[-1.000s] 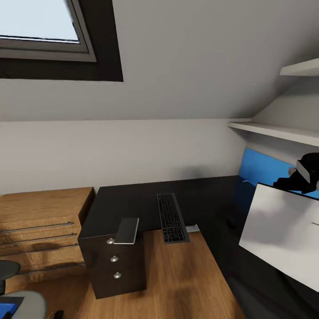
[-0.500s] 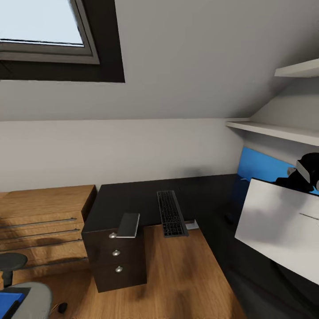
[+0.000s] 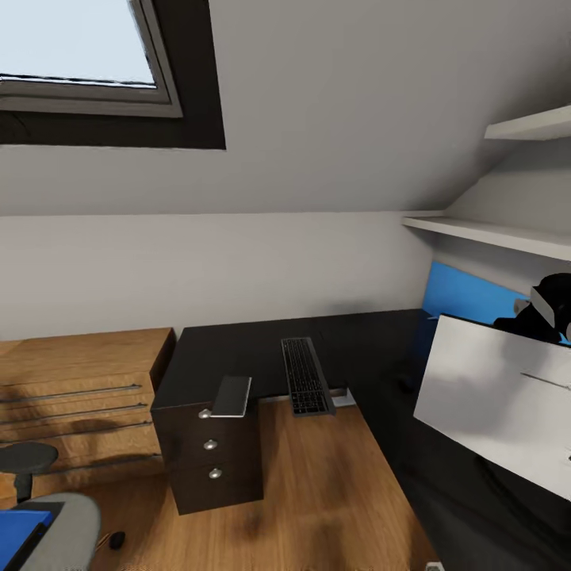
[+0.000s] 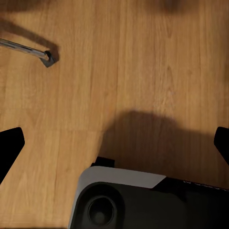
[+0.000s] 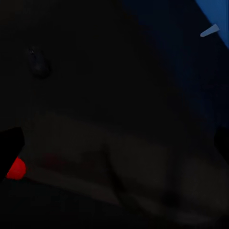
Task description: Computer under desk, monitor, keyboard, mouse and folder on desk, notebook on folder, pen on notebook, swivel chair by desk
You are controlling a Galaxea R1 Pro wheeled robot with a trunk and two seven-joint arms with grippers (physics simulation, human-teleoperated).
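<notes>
at the far left of the head view the swivel chair (image 3: pixel 55 523) shows in part, its grey padding and one black armrest at the bottom corner, with the bright blue folder (image 3: pixel 20 525) lying flat on its seat and a black castor on the wood floor (image 3: pixel 317 492) just beside it. behind the chair stands a low light-wood cabinet (image 3: pixel 79 381) against the wall, touching the left end of the desk (image 3: pixel 238 353). the desk's glossy black top runs along the wall and turns toward the camera on the right; its black drawers (image 3: pixel 210 460) with round silver knobs sit under its left end. a thin grey flat item (image 3: pixel 231 396) lies on the front edge above the drawers, overhanging it; what it is cannot be told. to its right the keyboard (image 3: pixel 305 376) lies on the desk with its long axis running from the wall toward the camera, its near end at the front edge. further right the small black mouse (image 3: pixel 406 385) rests on the dark top, well apart from the keyboard. at the right the monitor (image 3: pixel 496 400) shows its pale grey back, tilted, its long axis sloping down to the right, with the right gripper (image 3: pixel 547 313) at its upper edge; whether it clasps the monitor cannot be told. in the left wrist view the left gripper (image 4: pixel 114 145) hangs over the floor with its fingers (image 4: pixel 10 145) spread wide and nothing between them.
</notes>
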